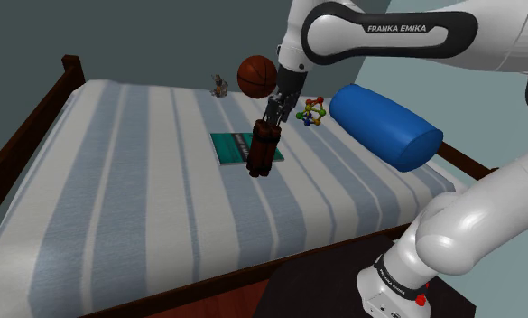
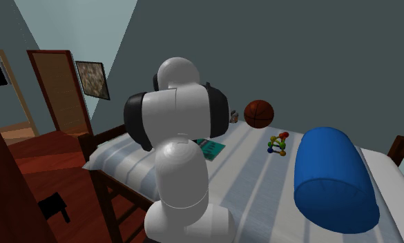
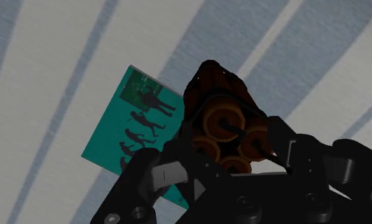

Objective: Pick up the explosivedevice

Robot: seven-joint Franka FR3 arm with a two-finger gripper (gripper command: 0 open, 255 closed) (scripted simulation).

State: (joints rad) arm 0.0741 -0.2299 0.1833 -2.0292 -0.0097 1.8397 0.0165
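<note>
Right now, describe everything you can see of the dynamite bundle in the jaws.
The dynamite bundle is several dark red-brown sticks bound together, their round ends with dark fuses facing the wrist camera. The jaws clasp its upper end; it stands tilted at the edge of the teal book on the striped bed. Whether its lower end touches the bed is unclear.

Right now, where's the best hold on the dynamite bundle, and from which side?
Near one end, across its round sides, coming from above along the sticks' axis. The dynamite bundle hangs nearly upright over the teal book, and the gripper clasps its top end that way.
</note>
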